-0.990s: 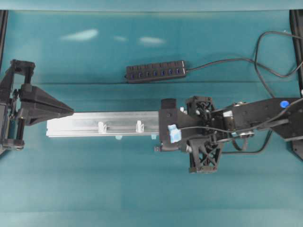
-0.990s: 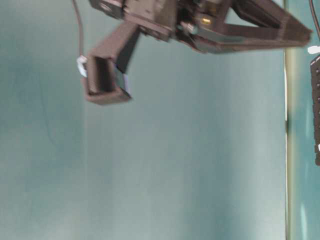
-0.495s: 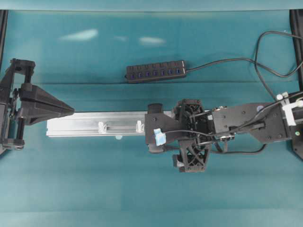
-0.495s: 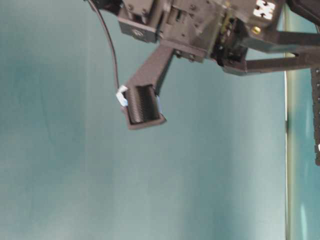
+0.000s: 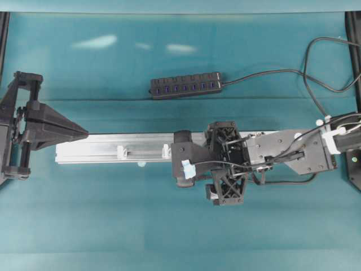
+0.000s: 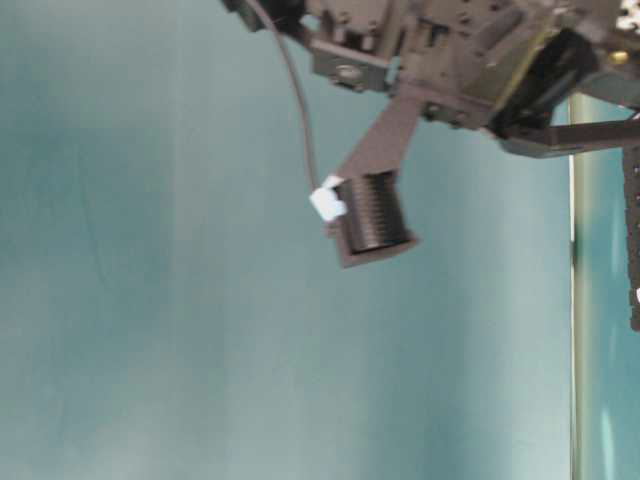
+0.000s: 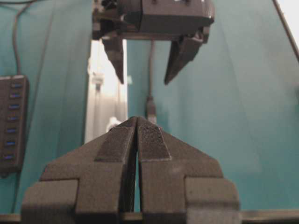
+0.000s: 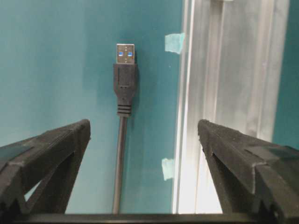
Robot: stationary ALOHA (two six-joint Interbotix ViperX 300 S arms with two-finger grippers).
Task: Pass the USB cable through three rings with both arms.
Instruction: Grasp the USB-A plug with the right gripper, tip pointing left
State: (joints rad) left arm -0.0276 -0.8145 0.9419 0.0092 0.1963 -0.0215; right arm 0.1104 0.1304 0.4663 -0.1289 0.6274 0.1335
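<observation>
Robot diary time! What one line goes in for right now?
left gripper: shut, empty | right gripper: open above thin black USB cable | cable: flat on teal table, beside long silver aluminium rail | threading: not started

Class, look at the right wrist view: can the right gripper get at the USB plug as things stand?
Probably yes: the right gripper is open, and the USB plug lies flat between and ahead of its fingers, beside the rail, nothing covering it.

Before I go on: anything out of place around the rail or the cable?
Only one thing: the USB plug lies flat on the mat beside the silver rail, unheld and not threaded. The right gripper is open over it; the left gripper is shut and empty. No damage shows.
</observation>
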